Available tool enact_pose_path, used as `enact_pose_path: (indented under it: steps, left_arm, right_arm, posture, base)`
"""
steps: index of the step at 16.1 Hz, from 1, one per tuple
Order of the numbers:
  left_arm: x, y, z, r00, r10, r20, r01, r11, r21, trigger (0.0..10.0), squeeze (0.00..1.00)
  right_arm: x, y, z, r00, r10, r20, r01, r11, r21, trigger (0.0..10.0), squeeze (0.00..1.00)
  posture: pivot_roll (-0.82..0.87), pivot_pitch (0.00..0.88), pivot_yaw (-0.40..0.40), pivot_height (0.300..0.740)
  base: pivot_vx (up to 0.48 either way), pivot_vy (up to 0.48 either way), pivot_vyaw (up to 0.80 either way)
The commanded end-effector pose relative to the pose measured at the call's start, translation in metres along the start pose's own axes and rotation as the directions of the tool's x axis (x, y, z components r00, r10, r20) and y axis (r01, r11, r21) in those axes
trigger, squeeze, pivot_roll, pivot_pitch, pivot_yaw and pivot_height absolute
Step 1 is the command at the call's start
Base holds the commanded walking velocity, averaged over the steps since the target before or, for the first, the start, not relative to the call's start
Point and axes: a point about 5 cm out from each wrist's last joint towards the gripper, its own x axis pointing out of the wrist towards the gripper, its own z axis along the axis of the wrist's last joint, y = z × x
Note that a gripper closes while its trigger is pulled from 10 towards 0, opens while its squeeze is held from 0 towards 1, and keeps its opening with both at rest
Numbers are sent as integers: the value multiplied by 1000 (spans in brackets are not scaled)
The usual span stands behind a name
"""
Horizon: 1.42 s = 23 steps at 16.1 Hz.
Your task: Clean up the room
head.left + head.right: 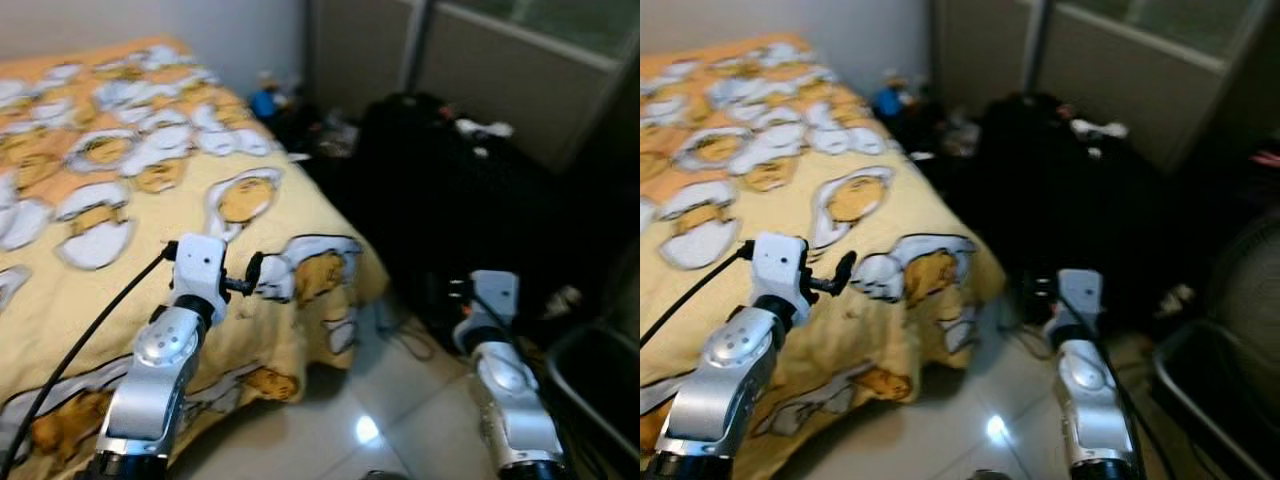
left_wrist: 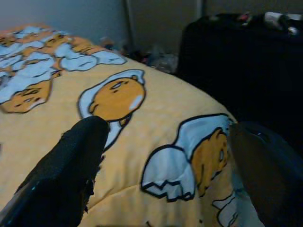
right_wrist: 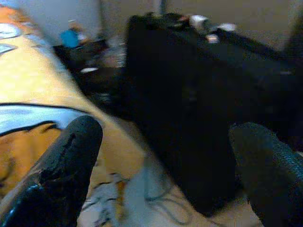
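A bed with a yellow cover (image 1: 120, 250) printed with cartoon eggs takes up the left of the room. My left gripper (image 1: 248, 277) hovers over the bed's near corner, open, with nothing between its fingers (image 2: 80, 156). My right gripper (image 3: 165, 131) is held over the floor between the bed and a big black bulky case (image 1: 450, 210); it is open and holds nothing. Small white items (image 1: 485, 128) lie on top of the black case. A heap of clutter (image 1: 325, 135) with a blue object (image 1: 263, 100) sits on the floor in the far corner.
Cables (image 1: 410, 335) trail on the shiny tile floor (image 1: 370, 425) by the bed's corner. A dark bin (image 1: 600, 370) stands at the lower right, and a fan's round grille (image 1: 1250, 290) is beside it. Closet doors (image 1: 500, 60) close off the back.
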Motion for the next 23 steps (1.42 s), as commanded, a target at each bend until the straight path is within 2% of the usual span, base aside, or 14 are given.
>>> enact_pose_path:
  steps: [1,4,9,18,23]
  left_arm:
    - [0,4,0,1000,14,0,-14,1000,8,10000,0]
    - [0,7,-5,1000,18,19,-18,1000,19,10000,0]
    - [-3,11,-9,998,49,39,-49,999,6,10000,0]
    - [-4,1,-9,998,-18,56,19,1000,-24,10000,0]
    - [-3,2,-9,998,-17,55,18,1000,-22,10000,0]
  right_arm:
    - [1,5,0,1000,7,3,-7,1000,5,10000,0]
    - [1,0,-2,1000,-5,9,5,1000,-1,10000,0]
    - [-1,-19,-7,996,-93,0,93,996,14,10000,0]
    - [-1,-14,-3,997,-70,26,70,997,-14,10000,0]
    - [-2,-12,-1,998,-52,44,54,998,-40,10000,0]
  posture:
    - [-32,0,7,740]
    - [-43,0,5,740]
    - [-26,0,-21,740]
    - [-37,0,-25,740]
    - [-37,0,-22,740]
  base:
    - [0,0,-800]
    - [0,0,-800]
    - [0,0,-800]
    - [27,0,-766]
    - [323,0,0]
